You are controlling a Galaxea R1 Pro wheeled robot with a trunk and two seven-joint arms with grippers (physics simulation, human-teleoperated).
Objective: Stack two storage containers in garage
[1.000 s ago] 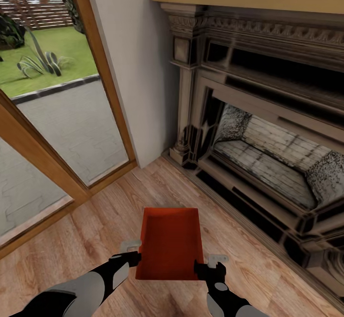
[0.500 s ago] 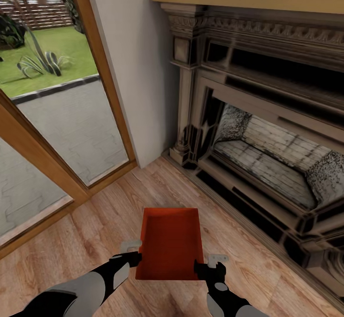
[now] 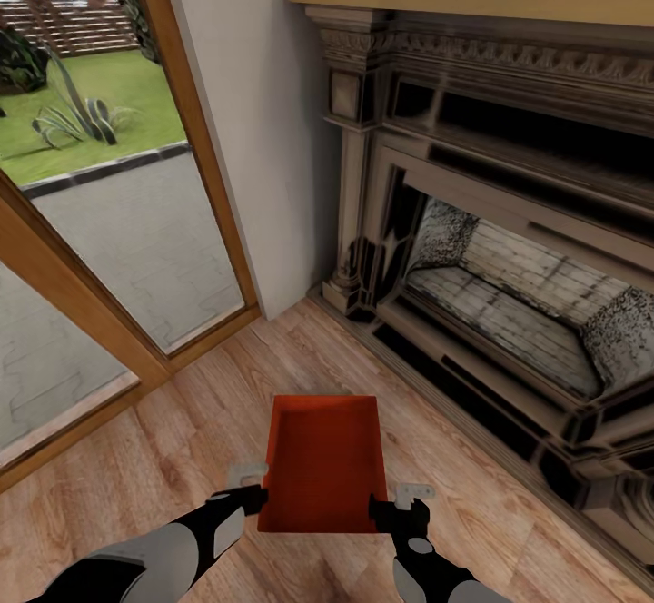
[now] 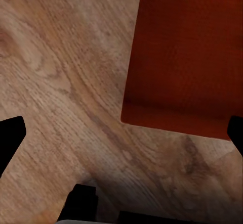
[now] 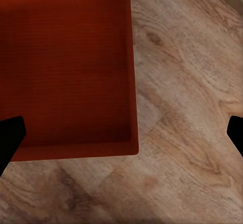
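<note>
One orange-red storage container (image 3: 324, 462) lies lidless on the living room's light wood-plank floor (image 3: 163, 458), in front of the brick fireplace (image 3: 509, 303). My left gripper (image 3: 254, 491) hovers at its near left corner and my right gripper (image 3: 386, 505) at its near right corner. In the left wrist view the container (image 4: 187, 52) lies under the left gripper (image 4: 121, 133), whose black fingertips (image 4: 10, 138) stand wide apart, open. The right gripper (image 5: 121, 133) is open too, above the container's (image 5: 66, 62) near wall. The second container and the garage are out of view.
Wood-framed glass doors (image 3: 100, 249) stand at the left, with a patio and lawn behind them. A pale wall section (image 3: 263, 131) separates them from the fireplace, whose dark hearth edge (image 3: 490, 421) runs along the right of the container.
My left arm has sunk and drawn back a little. The container and the right arm have not moved.
</note>
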